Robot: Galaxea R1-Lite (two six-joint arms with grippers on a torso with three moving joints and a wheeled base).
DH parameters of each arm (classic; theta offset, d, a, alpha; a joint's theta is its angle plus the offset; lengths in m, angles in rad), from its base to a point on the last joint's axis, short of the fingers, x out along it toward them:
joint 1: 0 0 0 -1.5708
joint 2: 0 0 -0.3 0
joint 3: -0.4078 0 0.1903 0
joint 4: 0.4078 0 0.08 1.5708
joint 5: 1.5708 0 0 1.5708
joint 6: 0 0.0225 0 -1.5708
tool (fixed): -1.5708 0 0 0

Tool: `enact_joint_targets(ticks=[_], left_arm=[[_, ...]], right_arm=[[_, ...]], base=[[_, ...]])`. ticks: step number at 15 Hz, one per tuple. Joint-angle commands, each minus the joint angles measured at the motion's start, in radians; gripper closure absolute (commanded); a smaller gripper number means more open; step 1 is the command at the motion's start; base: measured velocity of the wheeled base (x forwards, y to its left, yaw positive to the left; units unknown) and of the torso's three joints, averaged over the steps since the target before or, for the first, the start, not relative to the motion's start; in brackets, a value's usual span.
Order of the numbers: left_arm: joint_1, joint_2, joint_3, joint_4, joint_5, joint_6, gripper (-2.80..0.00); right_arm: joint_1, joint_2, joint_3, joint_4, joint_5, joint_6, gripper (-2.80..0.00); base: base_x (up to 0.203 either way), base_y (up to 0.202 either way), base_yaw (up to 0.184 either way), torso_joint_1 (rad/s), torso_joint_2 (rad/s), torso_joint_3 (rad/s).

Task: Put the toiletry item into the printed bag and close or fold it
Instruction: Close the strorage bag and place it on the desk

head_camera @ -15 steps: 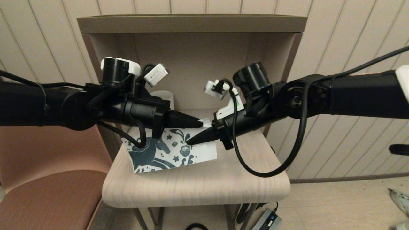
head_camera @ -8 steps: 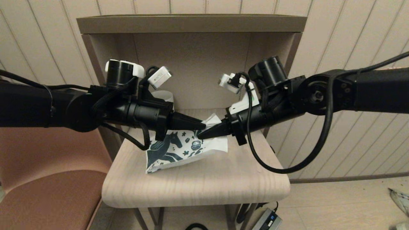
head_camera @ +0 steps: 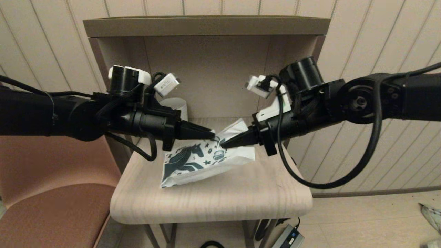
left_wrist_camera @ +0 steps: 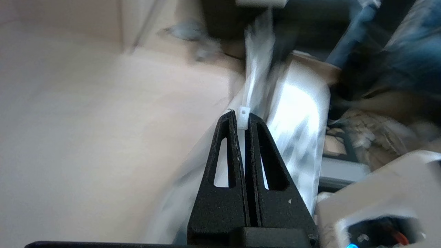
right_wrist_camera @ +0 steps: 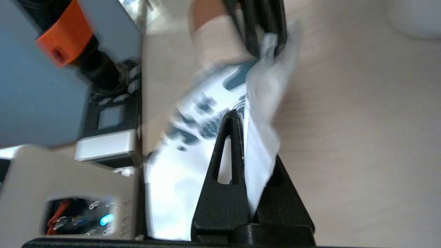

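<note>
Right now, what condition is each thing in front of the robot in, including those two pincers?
printed bag: lifted at its upper edge, lower corner resting on the table, held by both grippers.
left gripper: shut on the bag's small white zip tab.
right gripper: shut on the bag's upper edge.
white mug: upright at the back, behind the left arm.
table: bearing the bag and mug.
toiletry item: not visible.

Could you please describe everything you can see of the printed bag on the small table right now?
The printed bag is a flat white pouch of thin, crinkly-looking film, printed with a dark teal horse, flowers and small motifs. It sits tilted: its near lower edge rests on the wooden table, while its far top edge is lifted. The left gripper is shut on a small white tab at that top edge, and the right gripper is shut on the bag's film beside it.
</note>
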Motion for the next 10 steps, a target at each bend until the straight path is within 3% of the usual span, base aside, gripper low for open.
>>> enact_joint_targets(ticks=[1, 10], left_arm=[[-0.009, 0.007, -0.002, -0.004, -0.010, 0.003, 0.00], [-0.008, 0.005, -0.010, -0.005, -0.010, 0.003, 0.00]], right_arm=[[0.014, -0.009, 0.019, -0.011, 0.006, -0.004, 0.00], [0.054, 0.027, 0.047, -0.042, -0.002, -0.011, 0.00]], base=[[0.000, 0.000, 0.000, 0.000, 0.00, 0.000], [0.000, 0.000, 0.000, 0.000, 0.00, 0.000]])
